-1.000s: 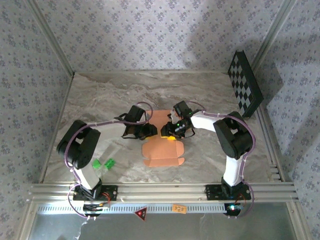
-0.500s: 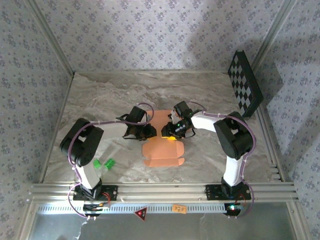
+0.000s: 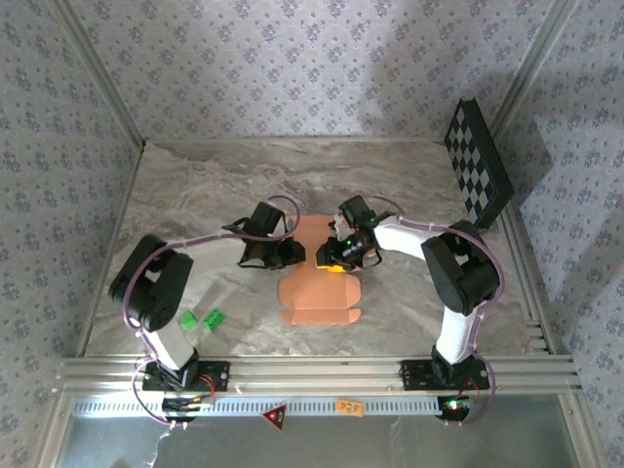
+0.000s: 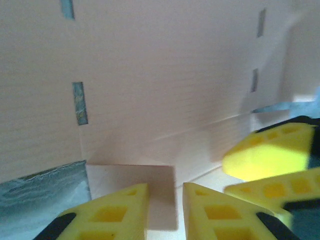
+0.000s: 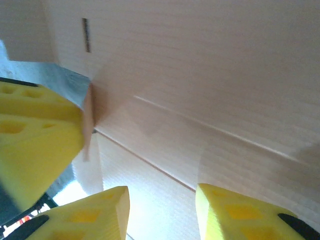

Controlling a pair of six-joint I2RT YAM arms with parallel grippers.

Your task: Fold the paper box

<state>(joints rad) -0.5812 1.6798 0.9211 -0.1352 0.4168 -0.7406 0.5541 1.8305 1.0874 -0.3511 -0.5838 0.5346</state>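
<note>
Where the left arm bends in from its base, two small green pieces (image 3: 203, 320) lie on the marbled table (image 3: 195, 195), well apart from the work. Further in, the left gripper (image 3: 294, 255) sits low at the left edge of the paper box (image 3: 317, 292), which lies mostly flat at the middle of the table, its far end between the two grippers and its near end with short flaps towards the bases. In the left wrist view its yellow fingers (image 4: 117, 207) stand only a narrow gap apart, and a small creased flap of the box rises right at that gap; I cannot tell whether they press it. Just beside, the right gripper (image 3: 330, 256) meets the same far end from the other side, its fingers (image 5: 247, 215) spread well apart over a creased panel, with nothing held between them. A black-and-white checkerboard panel (image 3: 478, 175) leans at the right wall.
</note>
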